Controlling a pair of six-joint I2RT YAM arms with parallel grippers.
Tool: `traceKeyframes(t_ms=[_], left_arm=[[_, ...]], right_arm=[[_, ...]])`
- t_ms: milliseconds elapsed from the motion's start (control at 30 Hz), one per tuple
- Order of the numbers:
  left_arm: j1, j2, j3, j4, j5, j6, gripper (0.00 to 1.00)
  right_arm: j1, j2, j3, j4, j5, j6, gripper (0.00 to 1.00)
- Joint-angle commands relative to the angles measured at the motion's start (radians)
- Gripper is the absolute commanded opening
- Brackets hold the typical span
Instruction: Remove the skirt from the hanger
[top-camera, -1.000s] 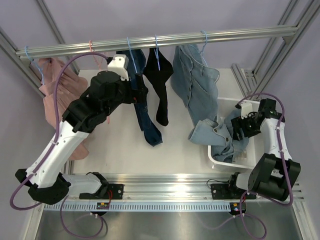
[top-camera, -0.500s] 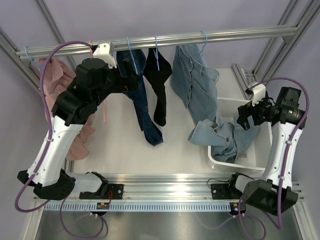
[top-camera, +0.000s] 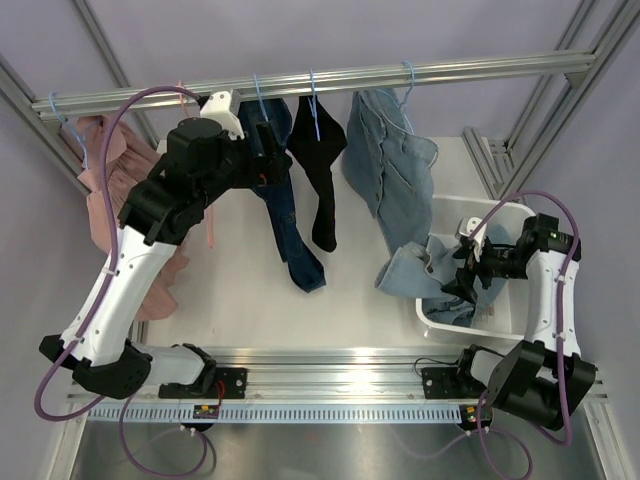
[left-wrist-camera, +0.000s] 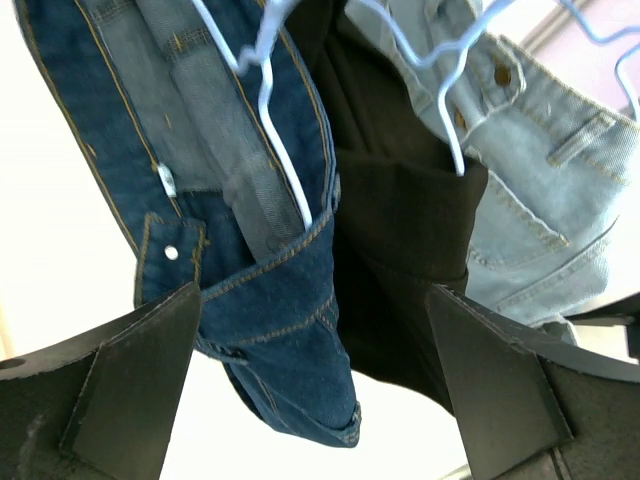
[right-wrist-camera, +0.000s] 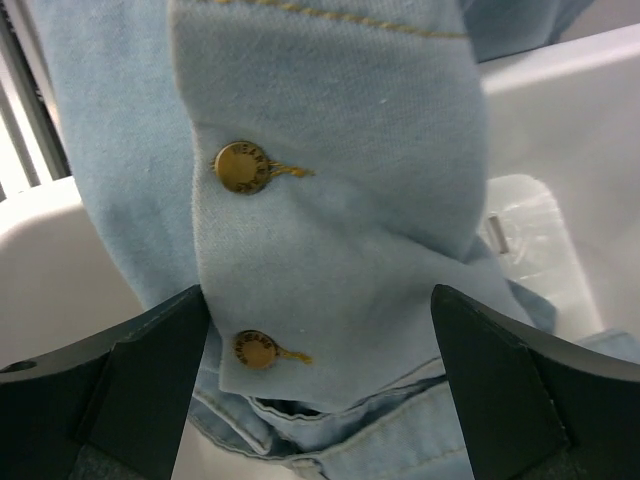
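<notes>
The skirt (top-camera: 392, 175), light blue denim with brass buttons, hangs from a pale blue hanger (top-camera: 408, 78) on the rail, and its lower part trails into the white basket (top-camera: 500, 328). My right gripper (top-camera: 468, 276) is down at the basket, open, with a buttoned fold of the skirt (right-wrist-camera: 330, 230) lying between its fingers (right-wrist-camera: 130, 390). Up by the rail, my left gripper (top-camera: 268, 160) is open in front of the dark blue jeans (left-wrist-camera: 270, 300). The skirt's waist (left-wrist-camera: 545, 160) shows behind them in the left wrist view.
Along the metal rail (top-camera: 330, 78) also hang a pink garment (top-camera: 105, 190) at the left, dark blue jeans (top-camera: 292, 225) and a black garment (top-camera: 320, 175). Frame posts stand at both sides. The basket's white wall (right-wrist-camera: 565, 90) rises behind the fold.
My right arm rose and then came down into the basket onto the denim, its jaws opening wider. My left arm shifted left, then slightly back right, staying open at the jeans.
</notes>
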Motion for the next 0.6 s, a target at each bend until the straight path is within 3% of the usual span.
traceKeyframes(t_ms=[0, 200, 300, 333, 400, 567], left_arm=[[0.005, -0.051, -0.036, 0.085, 0.050, -0.020, 0.99], [0.008, -0.097, -0.115, 0.126, 0.052, -0.024, 0.99], [0.017, -0.106, -0.137, 0.126, 0.055, -0.022, 0.99], [0.020, -0.106, -0.142, 0.128, 0.058, -0.020, 0.99], [0.027, -0.109, -0.146, 0.126, 0.072, -0.019, 0.99], [0.041, -0.118, -0.143, 0.126, 0.100, -0.017, 0.99]], right_arm=[[0.014, -0.028, -0.027, -0.125, -0.057, -0.033, 0.99], [0.045, -0.010, -0.061, 0.021, -0.059, 0.164, 0.80], [0.045, 0.001, -0.045, 0.067, -0.030, 0.266, 0.59], [0.045, 0.001, -0.042, 0.108, -0.001, 0.303, 0.47], [0.040, -0.008, -0.023, 0.154, 0.036, 0.430, 0.36], [-0.043, -0.042, 0.071, 0.190, 0.071, 0.561, 0.11]])
